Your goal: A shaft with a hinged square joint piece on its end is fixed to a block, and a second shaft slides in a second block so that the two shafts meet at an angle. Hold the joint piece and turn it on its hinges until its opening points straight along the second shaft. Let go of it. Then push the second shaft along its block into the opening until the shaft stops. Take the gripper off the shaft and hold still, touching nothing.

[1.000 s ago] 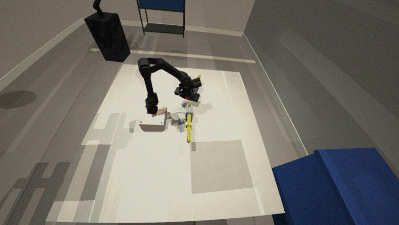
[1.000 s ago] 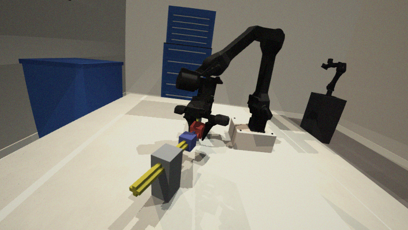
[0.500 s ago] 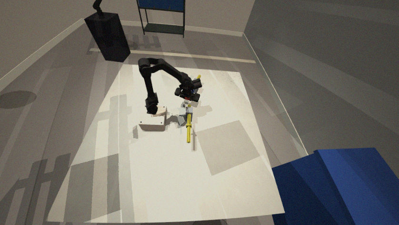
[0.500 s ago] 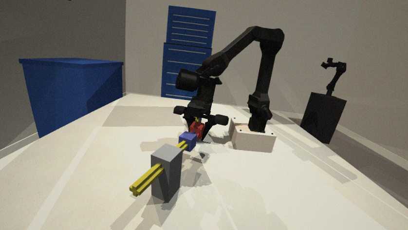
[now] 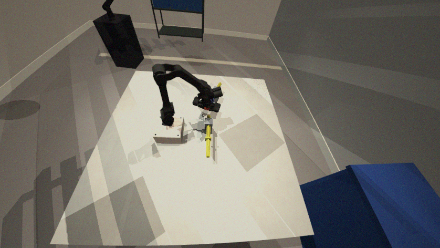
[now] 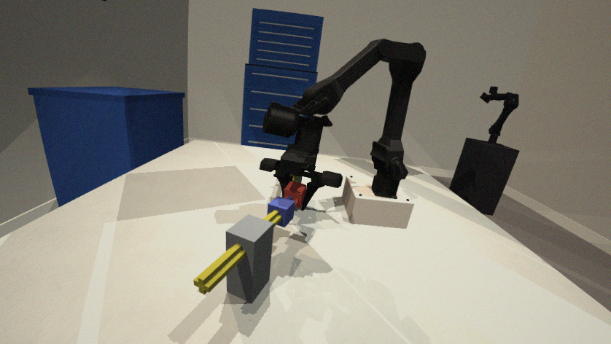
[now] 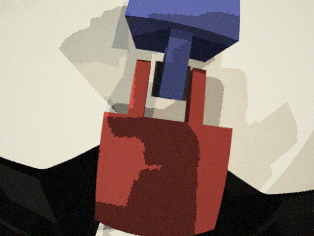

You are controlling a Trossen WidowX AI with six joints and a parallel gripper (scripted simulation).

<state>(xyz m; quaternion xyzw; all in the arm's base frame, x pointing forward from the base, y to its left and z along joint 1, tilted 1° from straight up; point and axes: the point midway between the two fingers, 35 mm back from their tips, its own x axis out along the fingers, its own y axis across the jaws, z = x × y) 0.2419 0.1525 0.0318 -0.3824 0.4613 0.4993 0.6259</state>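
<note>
The red square joint piece [image 5: 206,108] [image 6: 294,191] [image 7: 165,175] is between the fingers of my gripper [image 5: 207,109] [image 6: 293,197] [image 7: 156,146], which is shut on it. Its two prongs sit around the tongue of the blue piece [image 6: 281,210] [image 7: 185,10]. The blue piece is on the end of the first yellow shaft [image 6: 220,269] [image 5: 219,84], carried by a grey block [image 6: 248,260]. The second yellow shaft [image 5: 208,149], with a collar, lies in another grey block [image 5: 208,121], its tip near the gripper. The opening of the red piece is hidden.
The arm's pale base box [image 5: 168,139] [image 6: 376,216] stands beside the second shaft's block. A blue cabinet [image 5: 326,203] [image 6: 85,141] stands beyond the white table top [image 5: 215,209]. A black pedestal [image 5: 119,43] [image 6: 483,179] with another arm stands apart.
</note>
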